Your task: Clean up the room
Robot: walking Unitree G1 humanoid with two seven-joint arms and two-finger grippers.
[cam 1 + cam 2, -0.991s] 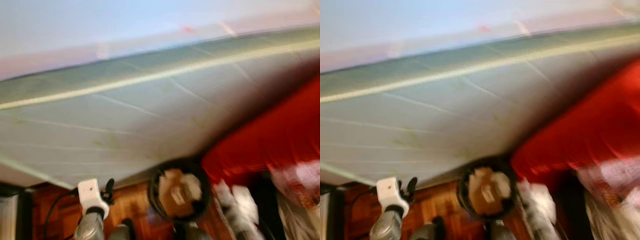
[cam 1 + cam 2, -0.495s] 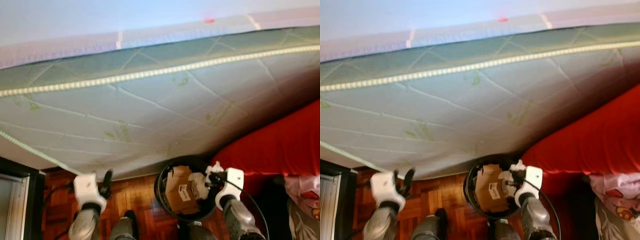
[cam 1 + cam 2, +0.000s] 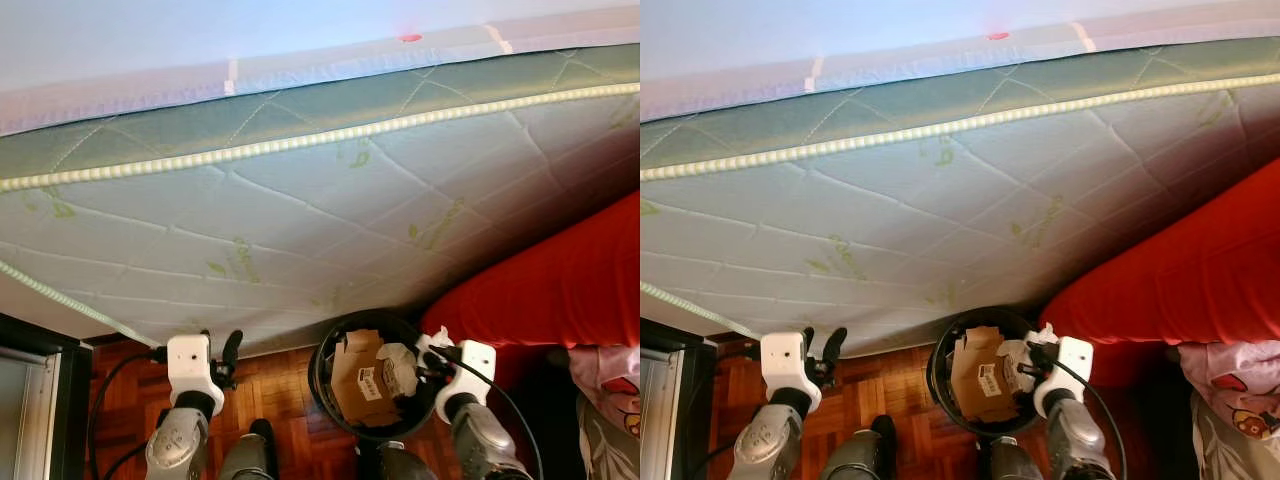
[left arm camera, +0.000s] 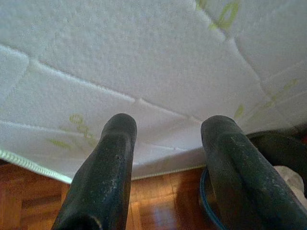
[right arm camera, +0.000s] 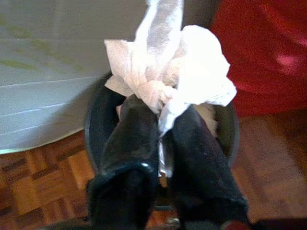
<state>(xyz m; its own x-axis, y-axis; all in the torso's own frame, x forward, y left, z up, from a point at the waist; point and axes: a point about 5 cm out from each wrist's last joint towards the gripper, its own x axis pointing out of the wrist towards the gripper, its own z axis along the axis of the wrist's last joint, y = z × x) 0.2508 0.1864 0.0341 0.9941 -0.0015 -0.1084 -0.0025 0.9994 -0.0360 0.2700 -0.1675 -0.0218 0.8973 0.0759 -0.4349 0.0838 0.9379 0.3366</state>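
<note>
**Tissue held over bedroom bin**

A crumpled white paper tissue (image 5: 168,81) sits pinched between the two black fingers of the right end effector (image 5: 160,127), bunched at the fingertips and flaring beyond them. Seen from the head, the right end effector (image 3: 428,362) hangs at the right rim of a round black waste bin (image 3: 322,385) standing on the reddish-brown parquet floor (image 3: 280,400), the tissue above the bin's opening. Half a second ago the bin, the tissue and this arm looked much the same; a second ago the whole scene was blurred. The left end effector (image 3: 222,358) now stands a little closer to the bin than half a second ago, its fingers spread apart and holding nothing, just below the edge of a pale quilted mattress (image 3: 300,230). Inside the bin lie a brown cardboard piece (image 3: 355,380) with a white label and some pale paper scraps. A red bed cover (image 3: 560,290) lies just right of the bin.
</note>
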